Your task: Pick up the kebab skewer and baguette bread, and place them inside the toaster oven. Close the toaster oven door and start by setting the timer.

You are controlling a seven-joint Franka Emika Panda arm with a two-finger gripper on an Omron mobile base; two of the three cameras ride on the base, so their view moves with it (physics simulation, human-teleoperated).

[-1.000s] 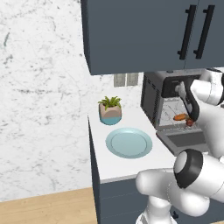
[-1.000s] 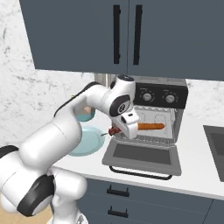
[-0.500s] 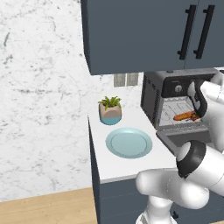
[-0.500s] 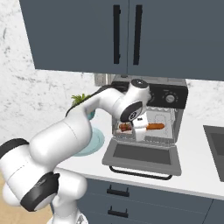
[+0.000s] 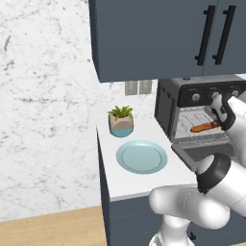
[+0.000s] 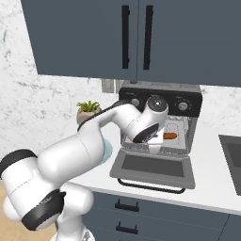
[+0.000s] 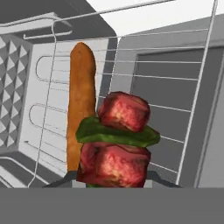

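Reaching into the toaster oven (image 6: 160,127), the hand (image 7: 114,177) is clamped on the kebab skewer (image 7: 116,146), whose red meat chunks and green slice stand up close in the hand view, over the wire rack (image 7: 192,109). The baguette bread (image 7: 81,100) already lies on that rack inside the oven, just beside the skewer, and shows as an orange-brown loaf through the opening in both base views. The toaster oven door (image 6: 153,167) hangs dropped open over the counter (image 5: 134,180), where a pale blue plate (image 5: 141,157) and a small potted plant (image 5: 121,121) sit to the oven's left
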